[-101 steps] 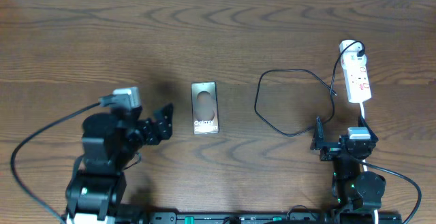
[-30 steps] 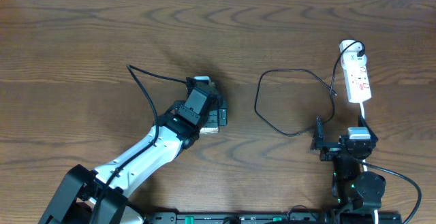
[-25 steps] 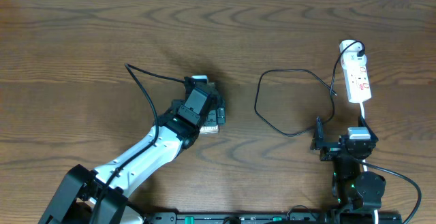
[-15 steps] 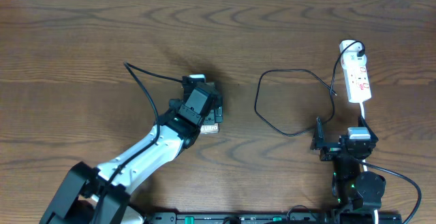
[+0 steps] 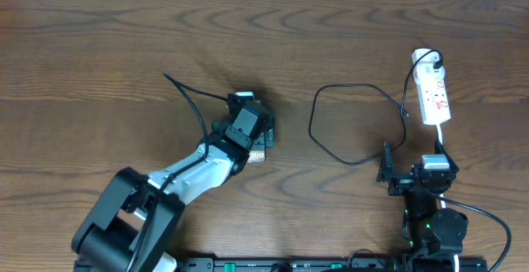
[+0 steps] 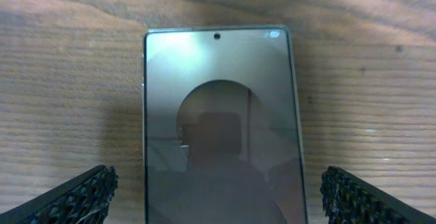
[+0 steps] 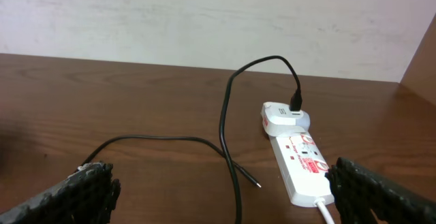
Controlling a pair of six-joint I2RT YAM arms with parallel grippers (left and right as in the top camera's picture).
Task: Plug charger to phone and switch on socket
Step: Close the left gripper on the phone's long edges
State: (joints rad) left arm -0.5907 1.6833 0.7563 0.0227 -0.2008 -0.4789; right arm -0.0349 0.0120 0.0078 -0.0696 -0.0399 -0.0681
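Note:
The phone (image 6: 221, 115) lies flat on the wooden table, glossy face up, with a dark round blotch. In the overhead view only its lower edge (image 5: 258, 154) shows under my left gripper (image 5: 250, 130). My left gripper (image 6: 221, 207) is open and hangs over the phone, one finger on each side of it. The charger cable (image 5: 331, 148) loops on the table from the round plug head (image 5: 425, 56); its small connector (image 7: 257, 185) lies free. The white socket (image 5: 434, 97) lies at the right and also shows in the right wrist view (image 7: 303, 163). My right gripper (image 5: 409, 171) is open and empty, just short of the socket.
The socket's white cord (image 5: 439, 140) runs back towards my right arm. The black cable of my left arm (image 5: 194, 98) arches over the table left of the phone. A pale wall (image 7: 204, 20) stands beyond the table's far edge.
My left arm has reached from its rest place at the left to above the phone, and its elbow has since swung in. The right arm, charger and socket have not moved.

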